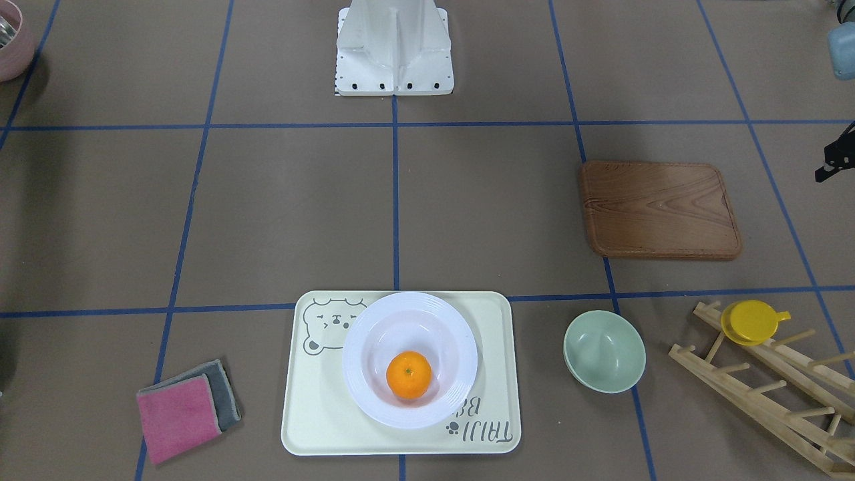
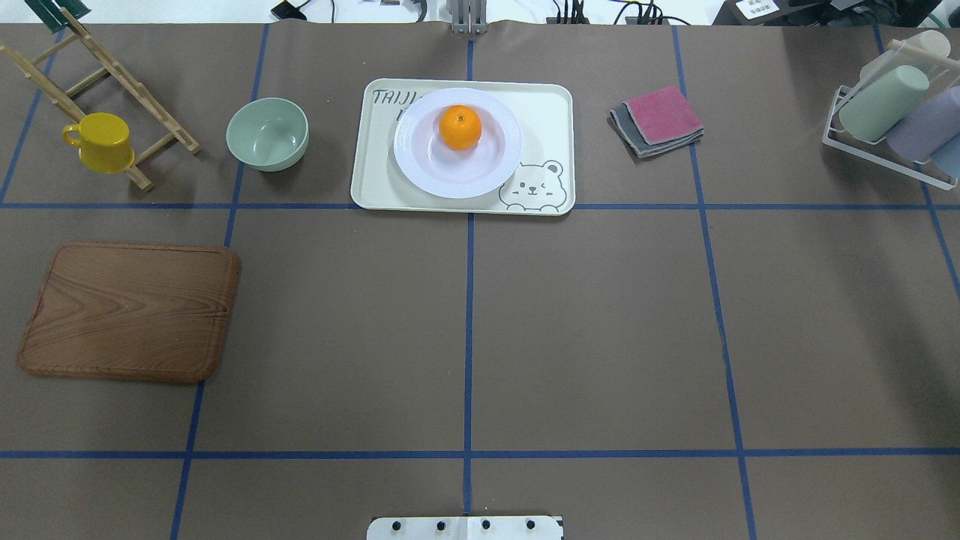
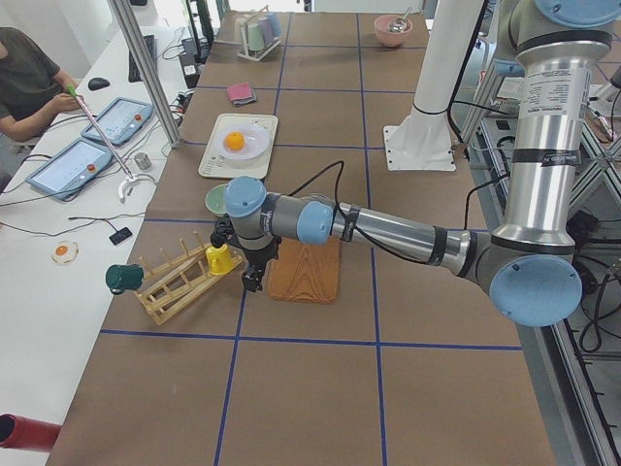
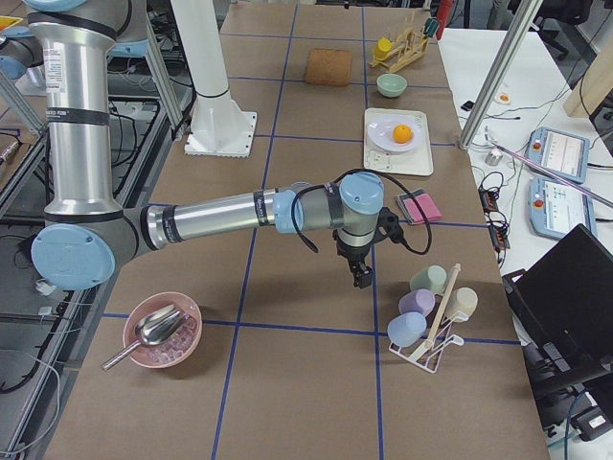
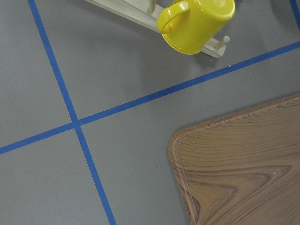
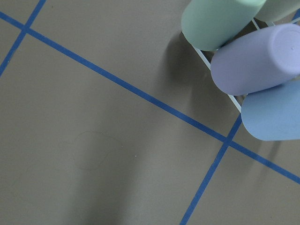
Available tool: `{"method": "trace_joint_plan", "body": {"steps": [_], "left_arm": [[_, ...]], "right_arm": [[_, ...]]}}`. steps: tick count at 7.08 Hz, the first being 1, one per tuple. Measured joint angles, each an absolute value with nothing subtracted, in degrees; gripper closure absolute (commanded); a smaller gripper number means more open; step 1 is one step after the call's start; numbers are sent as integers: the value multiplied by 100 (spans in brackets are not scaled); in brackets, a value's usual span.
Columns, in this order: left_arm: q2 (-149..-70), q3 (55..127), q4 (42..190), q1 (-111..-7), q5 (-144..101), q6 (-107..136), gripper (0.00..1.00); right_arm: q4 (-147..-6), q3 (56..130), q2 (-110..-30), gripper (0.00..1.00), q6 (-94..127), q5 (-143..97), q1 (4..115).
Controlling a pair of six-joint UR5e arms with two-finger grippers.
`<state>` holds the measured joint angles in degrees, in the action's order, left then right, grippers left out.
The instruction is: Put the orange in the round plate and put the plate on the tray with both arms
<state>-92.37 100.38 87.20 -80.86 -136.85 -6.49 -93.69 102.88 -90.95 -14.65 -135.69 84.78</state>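
The orange (image 1: 409, 375) lies in the sunken centre of the white round plate (image 1: 357, 374). The plate rests on the cream bear tray (image 1: 314, 401) at the table's far side from the robot. In the overhead view the orange (image 2: 460, 127), plate (image 2: 409, 150) and tray (image 2: 544, 120) show no arm near them. My left gripper (image 3: 254, 282) hangs low between the wooden board and the yellow cup's rack. My right gripper (image 4: 362, 276) hangs beside the pastel cup rack. Both are well away from the tray. Whether either is open or shut I cannot tell.
A brown wooden board (image 1: 659, 210), a pale-green bowl (image 1: 604, 350) and a wooden rack with a yellow cup (image 1: 751, 321) sit on my left side. Folded pink and grey cloths (image 1: 184, 407), a cup rack (image 2: 892, 120) and a pink bowl with a scoop (image 4: 161, 331) sit on my right.
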Motion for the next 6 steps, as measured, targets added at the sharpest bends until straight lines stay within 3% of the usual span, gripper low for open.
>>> {"method": "trace_joint_plan", "body": {"steps": [6], "left_arm": [[-9218,10027,8744,-8086,-13676,-612,0]], "right_arm": [[-9369,10275,-9133,0,-740,-13588,8490]]}}
